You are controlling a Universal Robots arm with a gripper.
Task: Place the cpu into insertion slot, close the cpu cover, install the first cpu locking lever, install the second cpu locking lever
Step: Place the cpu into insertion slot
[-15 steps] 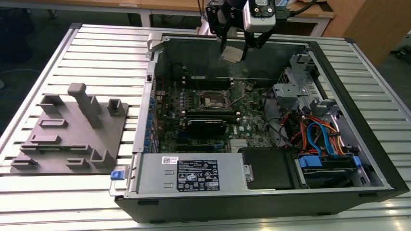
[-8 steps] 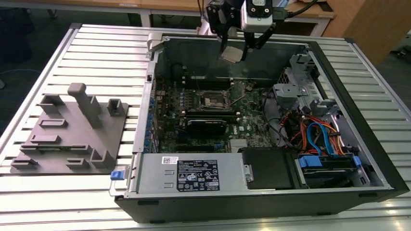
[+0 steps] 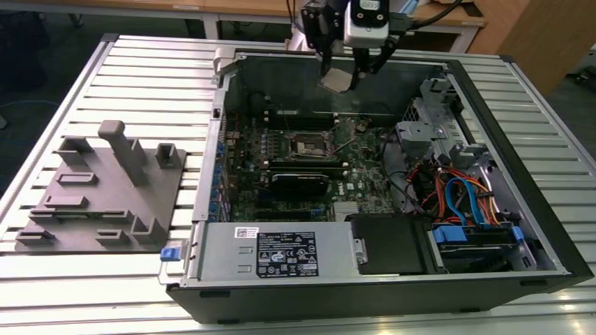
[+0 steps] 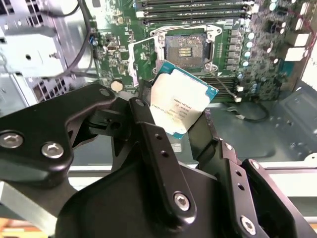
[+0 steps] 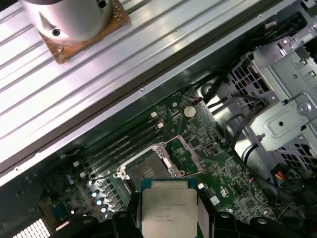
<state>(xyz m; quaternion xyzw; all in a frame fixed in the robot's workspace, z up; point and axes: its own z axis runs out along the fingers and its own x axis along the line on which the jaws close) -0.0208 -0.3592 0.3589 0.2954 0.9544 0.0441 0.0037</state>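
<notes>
The claw (image 4: 173, 121) pinches the cpu (image 4: 182, 101) by two opposite edges, holding it tilted in the air, well above the insertion slot (image 4: 187, 49) and not yet in it. The chip looks light, thin and stiff, probably slick on its metal top and delicate underneath, so the edges seem the safe hold. Beyond it, the slot lies uncovered on the green motherboard (image 4: 247, 54).

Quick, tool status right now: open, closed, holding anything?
Tool: shut on the cpu, held in the air clear of the insertion slot.
</notes>
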